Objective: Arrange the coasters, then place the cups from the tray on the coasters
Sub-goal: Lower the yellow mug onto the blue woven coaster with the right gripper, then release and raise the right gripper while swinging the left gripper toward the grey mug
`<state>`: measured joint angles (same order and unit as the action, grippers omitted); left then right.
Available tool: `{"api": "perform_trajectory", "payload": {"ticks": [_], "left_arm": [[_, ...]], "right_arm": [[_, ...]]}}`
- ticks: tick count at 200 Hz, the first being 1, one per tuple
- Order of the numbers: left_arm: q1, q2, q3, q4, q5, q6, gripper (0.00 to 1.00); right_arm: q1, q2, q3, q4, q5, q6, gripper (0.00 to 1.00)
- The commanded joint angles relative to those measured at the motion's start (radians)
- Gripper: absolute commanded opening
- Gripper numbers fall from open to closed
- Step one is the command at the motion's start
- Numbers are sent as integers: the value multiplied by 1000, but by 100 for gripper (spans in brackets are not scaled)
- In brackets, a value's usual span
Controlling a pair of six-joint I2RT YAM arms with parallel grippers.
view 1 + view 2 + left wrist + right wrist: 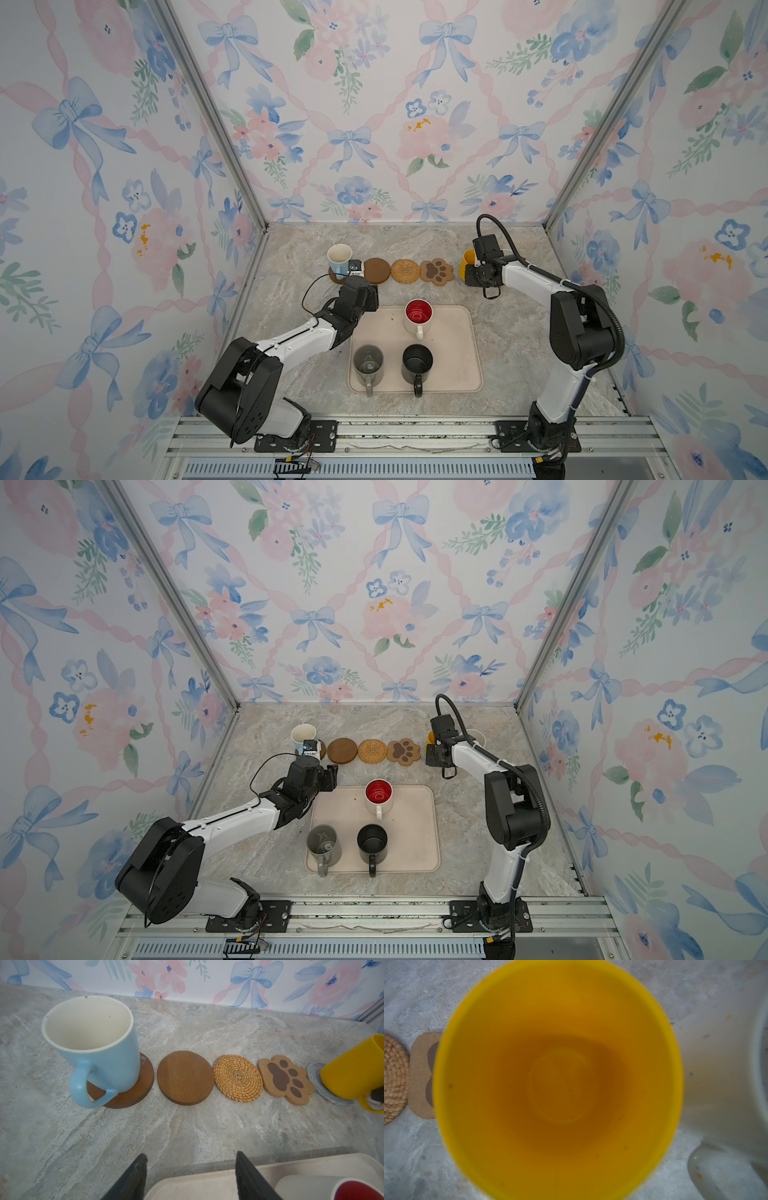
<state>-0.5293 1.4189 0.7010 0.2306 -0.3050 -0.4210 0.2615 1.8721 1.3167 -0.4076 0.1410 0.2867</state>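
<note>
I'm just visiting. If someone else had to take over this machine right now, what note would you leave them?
Left gripper: jaws open, empty, hovering by the tray.
Right gripper: jaws shut on the handle of the yellow mug, at the blue-grey coaster; touchdown unclear.
Done: coasters lined up; blue mug on the end brown coaster; cream mug beyond the yellow one, its coaster hidden.
To do: red-inside mug, grey mug and black mug are on the tray; the bare brown coaster, woven coaster and paw coaster await them.
</note>
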Motion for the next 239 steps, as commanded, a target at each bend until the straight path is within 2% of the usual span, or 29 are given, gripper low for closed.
{"api": "perform_trajectory", "payload": {"ticks": [1, 91, 178, 217, 239], "left_arm": [[6, -23, -18, 0, 9, 2, 64], [12, -47, -39, 1, 3, 2, 64], [15, -67, -51, 1, 13, -5, 64], [16, -73, -58, 1, 6, -12, 64], [15, -74, -56, 1, 15, -14, 64]], "right_arm": [[-8, 7, 43, 37, -2, -3, 0], [-8, -24, -25, 49, -11, 17, 1], [-8, -60, -55, 44, -30, 23, 26], [-9, -102, -67, 28, -29, 33, 46], [-8, -149, -78, 20, -38, 40, 52]]}}
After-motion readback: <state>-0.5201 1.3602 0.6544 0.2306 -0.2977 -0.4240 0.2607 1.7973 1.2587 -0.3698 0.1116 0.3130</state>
